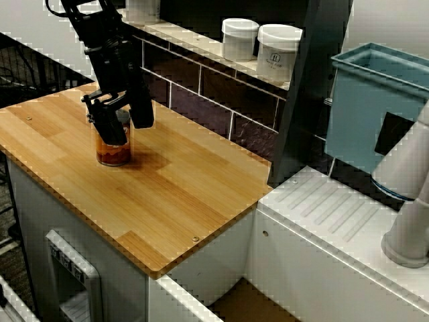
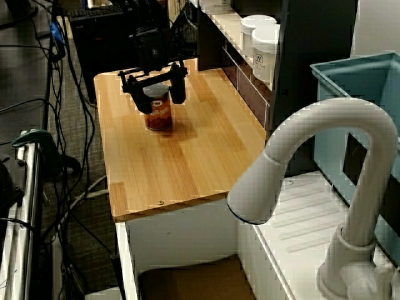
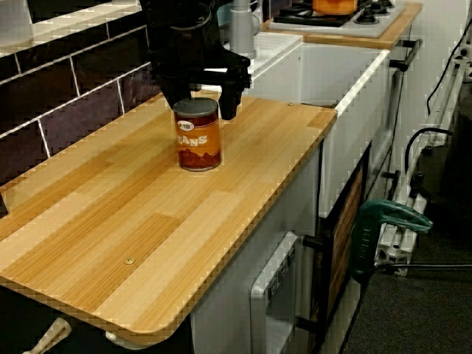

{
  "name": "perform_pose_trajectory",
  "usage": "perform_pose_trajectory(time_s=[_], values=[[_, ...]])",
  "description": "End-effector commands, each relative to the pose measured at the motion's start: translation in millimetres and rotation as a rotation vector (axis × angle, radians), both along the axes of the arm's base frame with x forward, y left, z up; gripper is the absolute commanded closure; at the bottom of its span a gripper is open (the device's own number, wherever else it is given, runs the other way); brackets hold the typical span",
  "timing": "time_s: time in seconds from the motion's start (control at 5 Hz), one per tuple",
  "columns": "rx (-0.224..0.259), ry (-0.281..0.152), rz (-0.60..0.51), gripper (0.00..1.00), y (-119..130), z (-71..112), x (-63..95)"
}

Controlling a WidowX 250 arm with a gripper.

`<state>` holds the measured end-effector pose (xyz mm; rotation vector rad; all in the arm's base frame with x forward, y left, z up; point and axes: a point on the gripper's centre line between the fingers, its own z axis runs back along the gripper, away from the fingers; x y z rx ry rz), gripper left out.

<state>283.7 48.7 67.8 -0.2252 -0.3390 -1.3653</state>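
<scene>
A: One gripper (image 2: pixel 159 99), jaws spread wide, beside can (image 3: pixel 198 140). Not clamped. Contact with fingers: cannot tell.
B: Location of can?
A: Upright on wooden worktop (image 3: pixel 221 221), toward end far from white faucet (image 2: pixel 312 144). Two white jars (image 1: pixel 278 54) on shelf above tiled wall.

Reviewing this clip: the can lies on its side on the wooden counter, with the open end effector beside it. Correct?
No. The can stands upright on the counter, not on its side; the low view along the counter shows it plainly. The end effector is open and beside it, as stated.
</scene>
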Motion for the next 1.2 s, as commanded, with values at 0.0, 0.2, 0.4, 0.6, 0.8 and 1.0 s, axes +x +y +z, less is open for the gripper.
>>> perform_pose_trajectory(time_s=[0.0,0.2,0.4,0.6,0.8,1.0], values=[[0.0,0.0,0.0,0.0,0,0.0,0.0],[0.059,-0.044,0.007,0.0,-5,-8.0,-2.2],[0.116,-0.037,-0.004,0.0,-8,-22.7,-3.8],[0.136,-0.017,-0.021,0.0,-6,-23.5,-1.1],[0.125,-0.005,-0.017,0.0,0,-13.4,2.3],[0.106,0.013,-0.01,0.0,9,2.2,4.4]])
